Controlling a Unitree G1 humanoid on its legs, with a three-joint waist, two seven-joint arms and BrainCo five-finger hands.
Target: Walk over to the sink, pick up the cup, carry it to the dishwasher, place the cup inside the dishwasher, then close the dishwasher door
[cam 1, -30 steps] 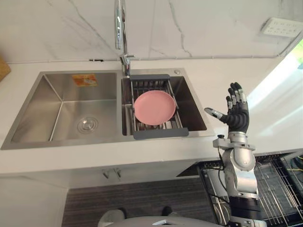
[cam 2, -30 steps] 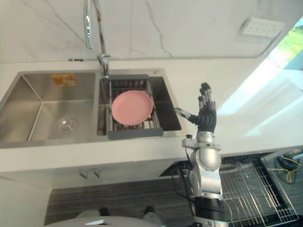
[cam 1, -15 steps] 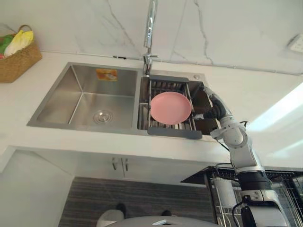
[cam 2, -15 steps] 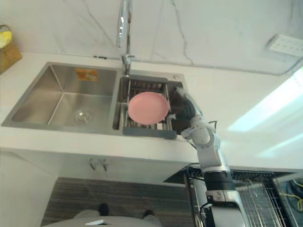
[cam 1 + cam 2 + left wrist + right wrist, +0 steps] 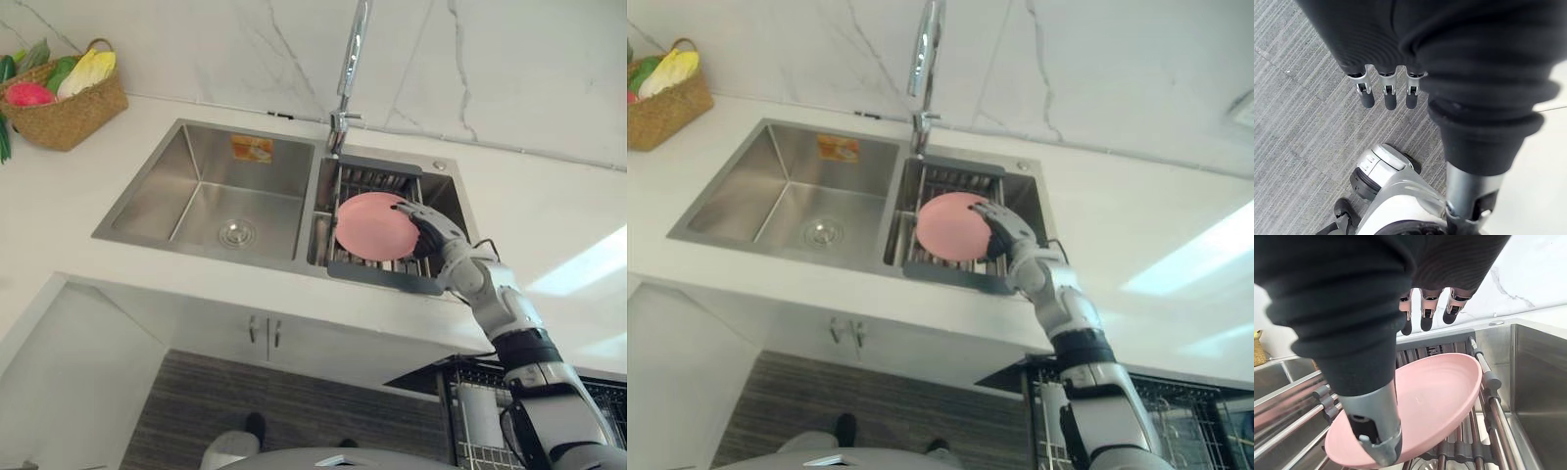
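Broadly, a white counter (image 5: 549, 215) is running under a marble wall, and a steel double sink (image 5: 206, 186) is sitting in it with a tall faucet (image 5: 351, 59) rising behind the divider. Low on the right, an open dishwasher (image 5: 1205, 421) is showing its wire basket. A woven basket (image 5: 69, 113) of vegetables is standing at the counter's far left. A grey rack (image 5: 377, 179) is spanning the right basin, and a pink plate (image 5: 370, 225) is lying on it. The right hand (image 5: 423, 227) is reaching over the plate's right side: its fingers (image 5: 1426, 318) are stretching out straight above the plate, and the thumb (image 5: 1378, 440) is hanging apart by the near rim, so nothing is clamped. I cannot tell whether the thumb is touching the plate. The left hand (image 5: 1386, 93) is hanging over the grey floor (image 5: 1293, 122), fingers straight and holding nothing
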